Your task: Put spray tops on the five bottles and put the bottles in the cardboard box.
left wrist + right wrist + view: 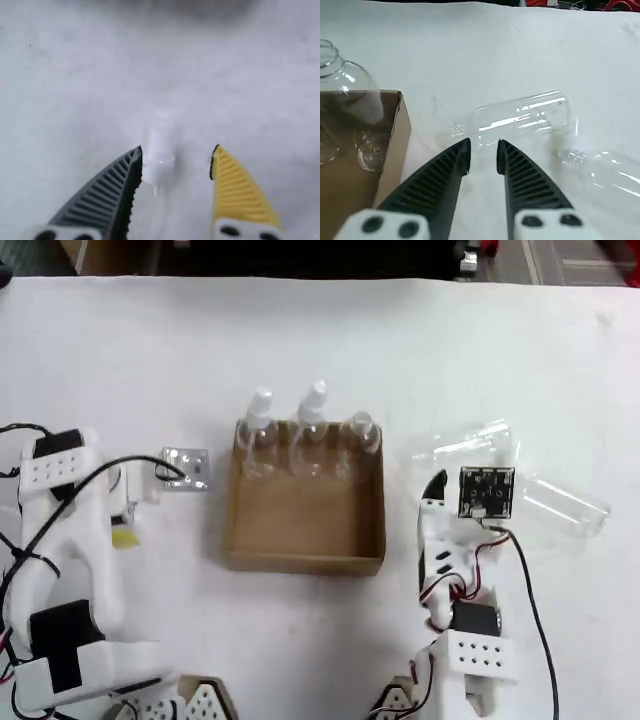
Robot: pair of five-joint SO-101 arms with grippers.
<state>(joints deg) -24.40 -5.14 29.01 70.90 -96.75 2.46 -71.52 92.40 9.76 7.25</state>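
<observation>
Right wrist view: your right gripper, jaws narrowly parted, faces a lying bottle, long axis crosswise
Left wrist view: left gripper wide, spray top between jaws

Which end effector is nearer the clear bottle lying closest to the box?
Right. The right end effector is just short of the lying bottle, at its neck; the left end effector is beyond the cardboard box, straddling a spray top.
</observation>
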